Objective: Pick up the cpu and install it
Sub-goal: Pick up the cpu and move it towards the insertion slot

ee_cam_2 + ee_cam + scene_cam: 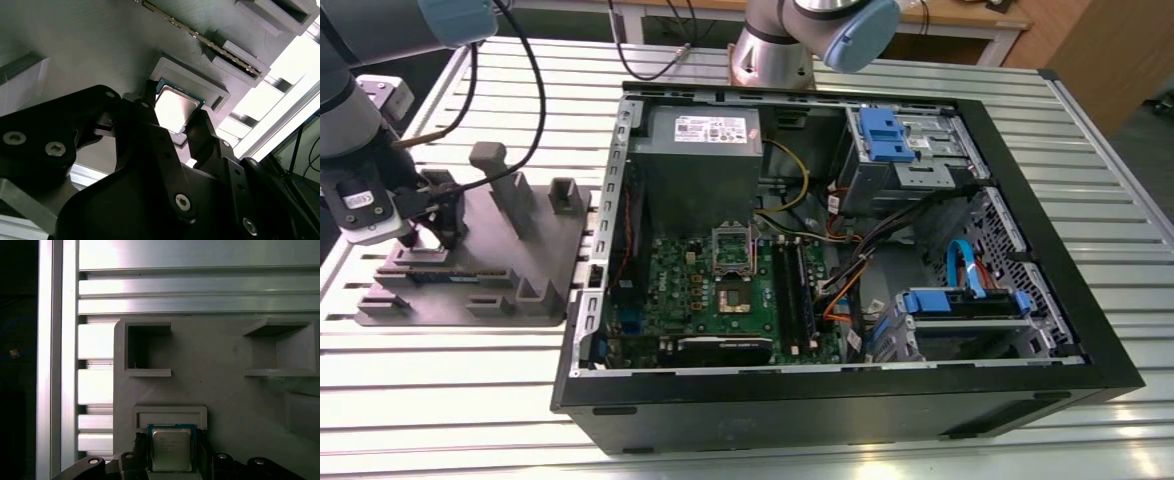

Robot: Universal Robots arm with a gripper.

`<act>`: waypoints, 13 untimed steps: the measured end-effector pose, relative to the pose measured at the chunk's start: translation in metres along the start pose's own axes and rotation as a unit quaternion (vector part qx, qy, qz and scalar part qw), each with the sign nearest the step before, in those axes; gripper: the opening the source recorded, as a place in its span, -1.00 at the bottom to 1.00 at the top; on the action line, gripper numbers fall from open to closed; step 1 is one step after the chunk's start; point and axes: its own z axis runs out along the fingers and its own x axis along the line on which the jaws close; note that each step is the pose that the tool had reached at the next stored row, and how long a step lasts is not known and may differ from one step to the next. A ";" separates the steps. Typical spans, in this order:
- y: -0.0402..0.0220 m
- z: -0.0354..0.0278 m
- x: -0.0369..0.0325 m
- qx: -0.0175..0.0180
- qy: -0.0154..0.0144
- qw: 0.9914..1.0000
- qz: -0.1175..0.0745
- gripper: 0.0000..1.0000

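Aluminium slats make up the table (454,400), which carries everything else. On it lies a black computer case (854,395), side panel off, taking up the middle and the exterior view's right. A grey and blue robot arm (347,110) comes down at the exterior view's left, and a second arm's base (774,50) stands at the far edge beyond the case.

Just beside the case, on the exterior view's left, sits a grey plastic fixture tray (520,260) with upright posts and square pockets. Inside the case a grey power supply (700,160) with a white label fills the far corner, and a green motherboard (720,280) lies nearer, below it.

At the arm's end, the gripper (427,235) reaches down onto the left part of the tray. In both wrist views the gripper (172,112) (171,440) straddles a low raised square seat on the tray (90,50) (225,390). In that seat the cpu (172,107) (171,450) lies flat, silvery top up, with a green rim showing. The black fingers (200,132) (141,450) press against two opposite edges of the cpu with no gap visible, so the grip looks clamped on it. A thin board (200,37) stands on edge in slotted blocks near the seat.
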 end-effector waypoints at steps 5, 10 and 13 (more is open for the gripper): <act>-0.0001 0.0000 0.0000 0.000 0.000 1.000 0.000 -0.06; 0.0002 -0.0069 0.0002 0.000 0.000 1.000 0.000 -0.06; 0.0006 -0.0148 0.0004 0.000 0.000 1.000 0.000 -0.06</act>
